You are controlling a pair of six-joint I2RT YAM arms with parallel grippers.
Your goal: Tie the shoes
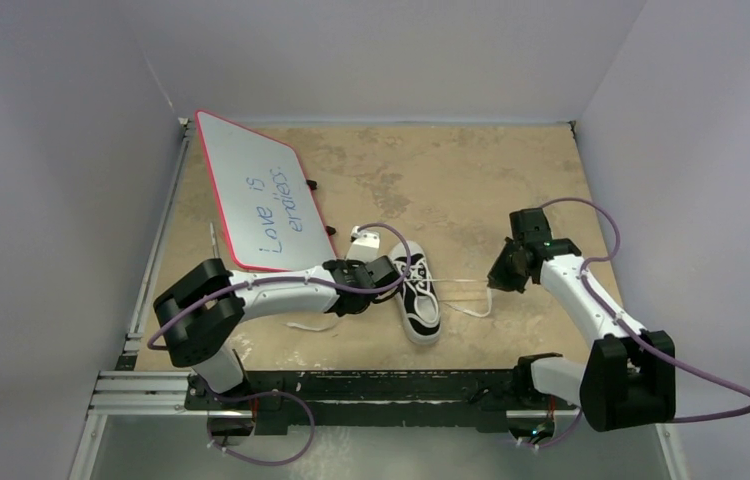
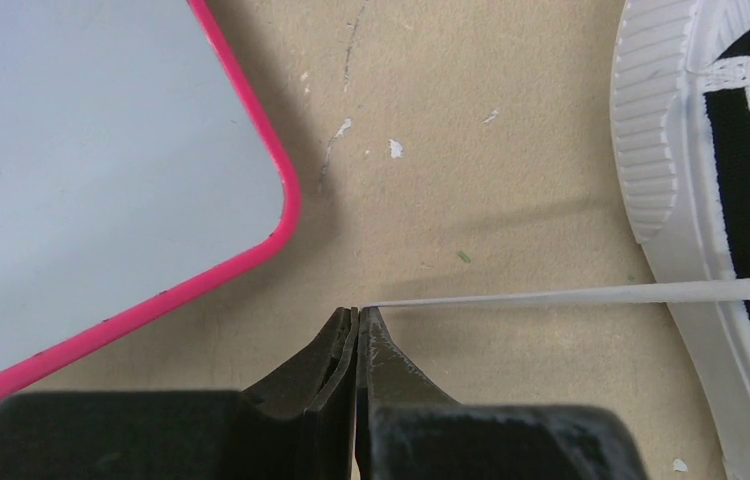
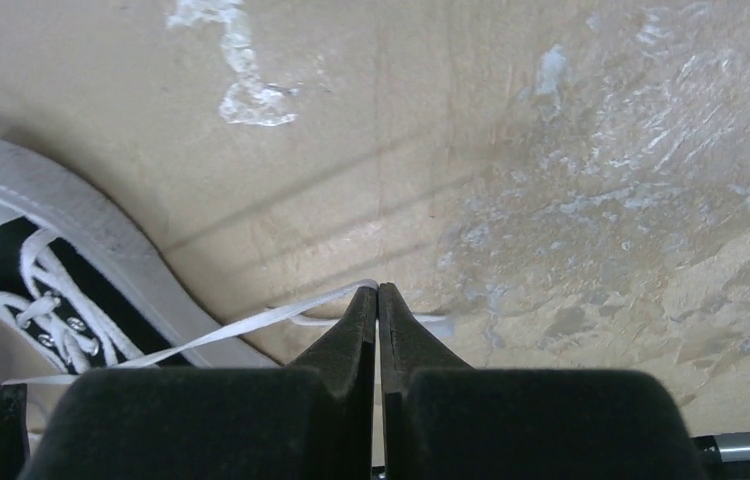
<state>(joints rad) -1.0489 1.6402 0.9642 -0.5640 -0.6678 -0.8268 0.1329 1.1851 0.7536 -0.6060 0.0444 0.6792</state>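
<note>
The shoe (image 1: 419,296), a small black sneaker with white stripes and a white sole, lies on the tan table between my arms. My left gripper (image 1: 391,272) sits just left of it. In the left wrist view the gripper (image 2: 358,312) is shut on the end of a white lace (image 2: 571,295) that runs taut to the shoe (image 2: 666,150). My right gripper (image 1: 496,279) hangs right of the shoe. In the right wrist view it (image 3: 378,290) is shut on the other lace (image 3: 251,325), which leads back to the shoe (image 3: 61,215).
A pink-rimmed whiteboard (image 1: 256,195) with blue writing lies at the back left, its corner (image 2: 286,200) close to my left gripper. A loose stretch of lace (image 1: 311,327) trails on the table under my left arm. Grey walls close the table on three sides.
</note>
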